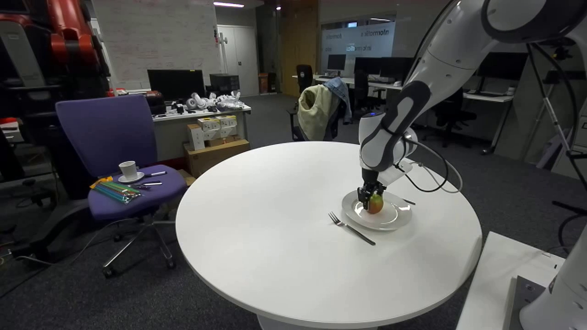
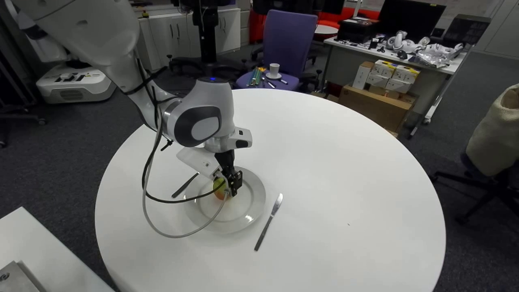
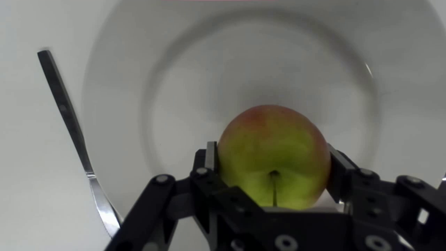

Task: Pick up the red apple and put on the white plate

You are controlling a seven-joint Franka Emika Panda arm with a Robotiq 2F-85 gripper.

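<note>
One red apple (image 3: pixel 273 150), between fingers (image 3: pixel 210 157), touching both

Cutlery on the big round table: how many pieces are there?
2: a fork and a knife, on opposite sides of the white plate. Others could be hidden behind the arm.

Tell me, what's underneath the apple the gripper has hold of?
The white plate lies below the apple, which is held on both sides by the gripper. The apple hides the spot straight beneath it, so I can't tell whether the two touch.
</note>
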